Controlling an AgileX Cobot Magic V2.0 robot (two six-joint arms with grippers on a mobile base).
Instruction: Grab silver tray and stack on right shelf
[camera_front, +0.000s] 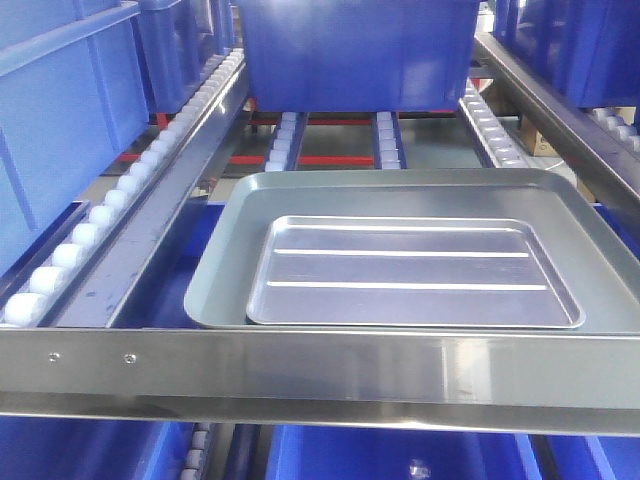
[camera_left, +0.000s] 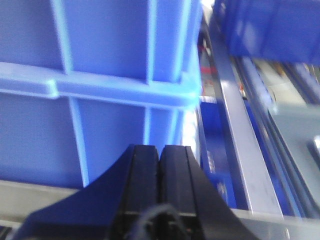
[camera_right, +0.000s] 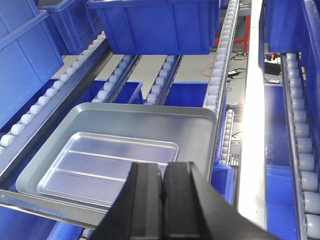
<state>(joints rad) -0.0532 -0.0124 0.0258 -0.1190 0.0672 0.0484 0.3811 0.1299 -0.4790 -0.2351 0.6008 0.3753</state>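
The silver tray (camera_front: 410, 272), shiny with two long ridges, lies flat inside a larger dull grey tray (camera_front: 225, 250) on the right shelf, just behind its broad front rail (camera_front: 300, 370) with two small holes. The right wrist view shows both the silver tray (camera_right: 100, 167) and the grey tray (camera_right: 192, 127). My right gripper (camera_right: 162, 167) is shut and empty, above and near the silver tray's right end. My left gripper (camera_left: 160, 147) is shut and empty, close in front of a blue bin (camera_left: 100, 75). Neither gripper shows in the front view.
A blue bin (camera_front: 360, 50) sits on the rack behind the trays, and another stands at the left (camera_front: 60, 120). White roller rails (camera_front: 100, 215) run along the left side. More rollers (camera_right: 220, 60) and a steel beam (camera_right: 252, 125) lie to the right.
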